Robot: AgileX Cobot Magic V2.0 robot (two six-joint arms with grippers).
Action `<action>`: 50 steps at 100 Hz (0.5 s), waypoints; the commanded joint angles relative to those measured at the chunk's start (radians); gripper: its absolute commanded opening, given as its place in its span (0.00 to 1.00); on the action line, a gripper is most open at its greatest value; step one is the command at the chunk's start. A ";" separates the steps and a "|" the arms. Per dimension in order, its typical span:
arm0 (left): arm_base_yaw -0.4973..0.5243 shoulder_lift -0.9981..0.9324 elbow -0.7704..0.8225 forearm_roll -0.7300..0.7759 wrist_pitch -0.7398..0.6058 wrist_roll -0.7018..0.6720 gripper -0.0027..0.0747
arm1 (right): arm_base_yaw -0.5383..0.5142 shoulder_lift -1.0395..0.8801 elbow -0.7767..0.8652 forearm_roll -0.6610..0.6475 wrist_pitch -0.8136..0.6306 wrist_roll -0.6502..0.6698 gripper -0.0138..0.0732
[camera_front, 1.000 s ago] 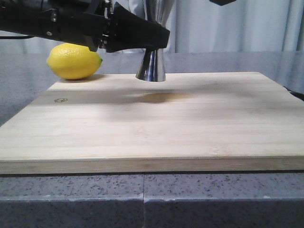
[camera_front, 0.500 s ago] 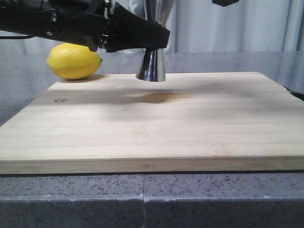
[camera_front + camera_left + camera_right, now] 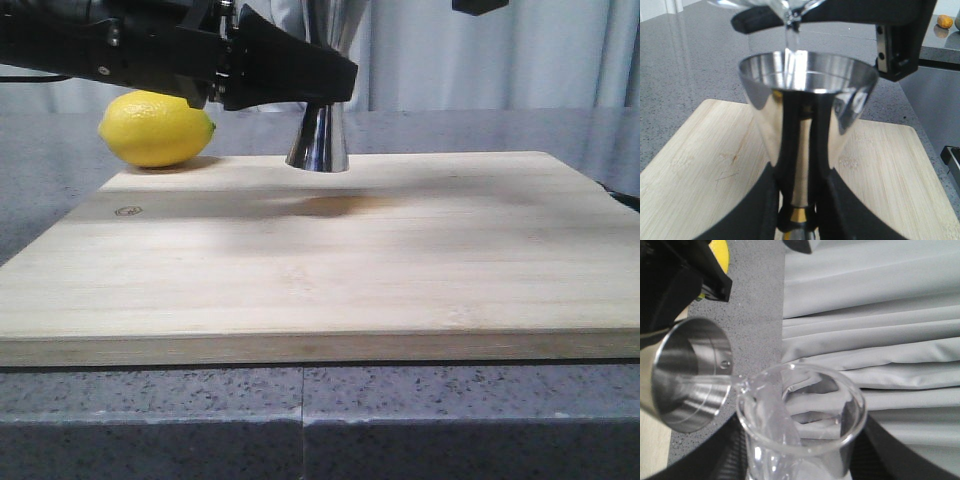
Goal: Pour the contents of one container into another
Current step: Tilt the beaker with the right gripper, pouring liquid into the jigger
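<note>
The steel jigger (image 3: 318, 140) is held above the far part of the wooden board (image 3: 350, 260). My left gripper (image 3: 335, 80) is shut on its gold-banded waist. In the left wrist view the black fingers (image 3: 822, 195) clamp the jigger (image 3: 807, 90) just above the band, with the left gripper (image 3: 799, 212) low in that frame. Above the open cup tilts the clear glass beaker (image 3: 785, 7), and a thin clear stream (image 3: 790, 45) falls from its spout into the cup. My right gripper (image 3: 800, 465) is shut on the beaker (image 3: 800, 410), whose lip hangs over the jigger's rim (image 3: 690, 375).
A yellow lemon (image 3: 155, 128) lies at the board's far left corner. The board sits on a grey speckled counter (image 3: 300, 420), with a pale curtain (image 3: 880, 315) behind. A small orange thing (image 3: 945, 21) sits far off on the counter.
The bit of my right gripper at the top edge of the front view has drifted slightly to the right. Left gripper, jigger and lemon stay where they were.
</note>
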State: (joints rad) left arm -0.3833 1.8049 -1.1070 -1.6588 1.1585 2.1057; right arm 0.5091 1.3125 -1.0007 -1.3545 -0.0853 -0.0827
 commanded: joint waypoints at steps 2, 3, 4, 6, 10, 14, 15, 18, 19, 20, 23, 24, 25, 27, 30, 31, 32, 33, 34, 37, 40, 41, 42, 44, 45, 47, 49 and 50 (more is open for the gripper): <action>-0.004 -0.055 -0.029 -0.075 0.092 -0.008 0.01 | -0.002 -0.040 -0.037 -0.010 -0.021 -0.005 0.39; -0.004 -0.055 -0.029 -0.075 0.092 -0.008 0.01 | -0.002 -0.040 -0.037 -0.010 -0.021 -0.005 0.39; -0.004 -0.055 -0.029 -0.075 0.092 -0.008 0.01 | -0.002 -0.040 -0.037 -0.010 -0.021 -0.005 0.39; -0.004 -0.055 -0.029 -0.075 0.092 -0.008 0.01 | -0.002 -0.040 -0.037 -0.013 -0.021 -0.005 0.39; -0.004 -0.055 -0.029 -0.075 0.092 -0.008 0.01 | -0.002 -0.040 -0.037 -0.018 -0.021 -0.005 0.39; -0.004 -0.055 -0.029 -0.075 0.092 -0.008 0.01 | -0.002 -0.040 -0.037 -0.022 -0.021 -0.005 0.39; -0.004 -0.055 -0.029 -0.075 0.092 -0.008 0.01 | -0.002 -0.040 -0.037 -0.023 -0.021 -0.005 0.39; -0.004 -0.055 -0.029 -0.075 0.092 -0.008 0.01 | -0.002 -0.040 -0.037 -0.024 -0.021 -0.005 0.39; -0.004 -0.055 -0.029 -0.075 0.092 -0.008 0.01 | -0.002 -0.040 -0.037 -0.024 -0.021 -0.005 0.39; -0.004 -0.055 -0.029 -0.075 0.092 -0.008 0.01 | -0.002 -0.040 -0.037 -0.026 -0.021 -0.005 0.39; -0.004 -0.055 -0.029 -0.075 0.092 -0.008 0.01 | -0.002 -0.040 -0.037 -0.028 -0.021 -0.005 0.39; -0.004 -0.055 -0.029 -0.075 0.092 -0.008 0.01 | -0.002 -0.040 -0.037 -0.031 -0.021 -0.005 0.39; -0.004 -0.055 -0.029 -0.075 0.092 -0.008 0.01 | -0.002 -0.040 -0.037 -0.030 -0.021 -0.005 0.39; -0.004 -0.055 -0.029 -0.075 0.092 -0.008 0.01 | -0.002 -0.040 -0.037 -0.035 -0.021 -0.005 0.39; -0.004 -0.055 -0.029 -0.075 0.092 -0.008 0.01 | -0.002 -0.040 -0.037 -0.038 -0.021 -0.005 0.39; -0.004 -0.055 -0.029 -0.075 0.092 -0.008 0.01 | -0.002 -0.040 -0.037 -0.042 -0.021 -0.005 0.39; -0.004 -0.055 -0.029 -0.075 0.092 -0.008 0.01 | -0.002 -0.040 -0.037 -0.044 -0.021 -0.005 0.39; -0.004 -0.055 -0.029 -0.075 0.092 -0.008 0.01 | -0.002 -0.040 -0.037 -0.048 -0.021 -0.005 0.39; -0.004 -0.055 -0.029 -0.075 0.092 -0.008 0.01 | -0.002 -0.040 -0.037 -0.051 -0.021 -0.005 0.39; -0.004 -0.055 -0.029 -0.075 0.092 -0.008 0.01 | -0.002 -0.040 -0.037 -0.060 -0.021 -0.005 0.39; -0.004 -0.055 -0.029 -0.075 0.092 -0.008 0.01 | -0.002 -0.040 -0.037 -0.068 -0.021 -0.005 0.39; -0.004 -0.055 -0.029 -0.075 0.092 -0.008 0.01 | -0.002 -0.040 -0.037 -0.068 -0.021 -0.005 0.39; -0.004 -0.055 -0.029 -0.075 0.092 -0.008 0.01 | -0.002 -0.040 -0.037 -0.070 -0.021 -0.005 0.39; -0.004 -0.055 -0.029 -0.075 0.092 -0.008 0.01 | -0.002 -0.040 -0.037 -0.071 -0.021 -0.005 0.39; -0.004 -0.055 -0.029 -0.075 0.092 -0.008 0.01 | -0.002 -0.040 -0.037 -0.071 -0.021 -0.005 0.39; -0.004 -0.055 -0.029 -0.075 0.092 -0.008 0.01 | -0.002 -0.040 -0.037 -0.071 -0.021 -0.005 0.39; -0.004 -0.055 -0.029 -0.075 0.092 -0.008 0.01 | -0.002 -0.040 -0.037 -0.073 -0.021 -0.005 0.39; -0.004 -0.055 -0.029 -0.075 0.092 -0.008 0.01 | -0.002 -0.040 -0.037 -0.073 -0.021 -0.005 0.39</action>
State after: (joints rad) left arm -0.3833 1.8049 -1.1070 -1.6588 1.1585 2.1057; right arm 0.5091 1.3125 -1.0007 -1.4173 -0.0925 -0.0827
